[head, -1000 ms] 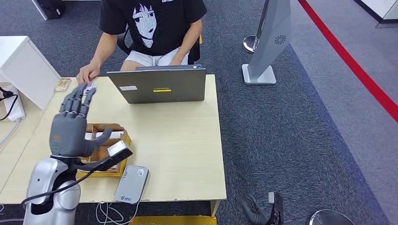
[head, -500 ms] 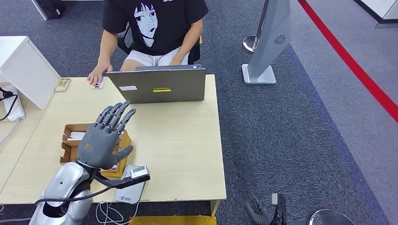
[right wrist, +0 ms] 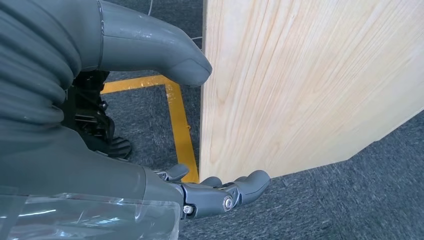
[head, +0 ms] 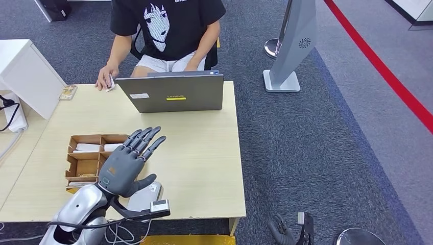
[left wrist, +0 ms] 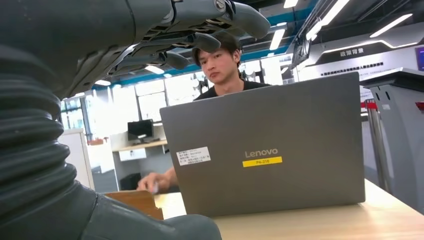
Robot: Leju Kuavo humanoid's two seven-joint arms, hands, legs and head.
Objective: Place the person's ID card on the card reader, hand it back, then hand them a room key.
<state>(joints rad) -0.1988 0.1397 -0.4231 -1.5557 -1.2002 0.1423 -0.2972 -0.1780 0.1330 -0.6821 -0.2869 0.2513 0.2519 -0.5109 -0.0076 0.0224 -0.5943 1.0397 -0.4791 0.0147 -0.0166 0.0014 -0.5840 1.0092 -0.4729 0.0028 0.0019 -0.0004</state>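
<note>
My left hand [head: 127, 164] hovers open, fingers spread, well above the near part of the table, where the grey card reader [head: 144, 195] lies. Beside it to the left sits the wooden divided box [head: 84, 164] with white cards [head: 87, 148] in its far compartments. At the far edge the person's hand [head: 106, 76] holds a small card [head: 111, 82]. In the left wrist view my fingers [left wrist: 200, 40] are empty in front of the laptop [left wrist: 265, 150]. My right hand [head: 280, 233] hangs beside the table, below its top, fingers apart and empty [right wrist: 220, 192].
An open grey laptop [head: 173, 93] stands at the table's far edge with its back to me, the person seated behind it. A white box [head: 25, 71] and a small item [head: 68, 92] sit at the far left. A grey stand [head: 296, 46] is on the carpet at right.
My left hand has moved right and down from over the divided box toward the card reader. The person's hand has taken the card and pulled it off toward their side.
</note>
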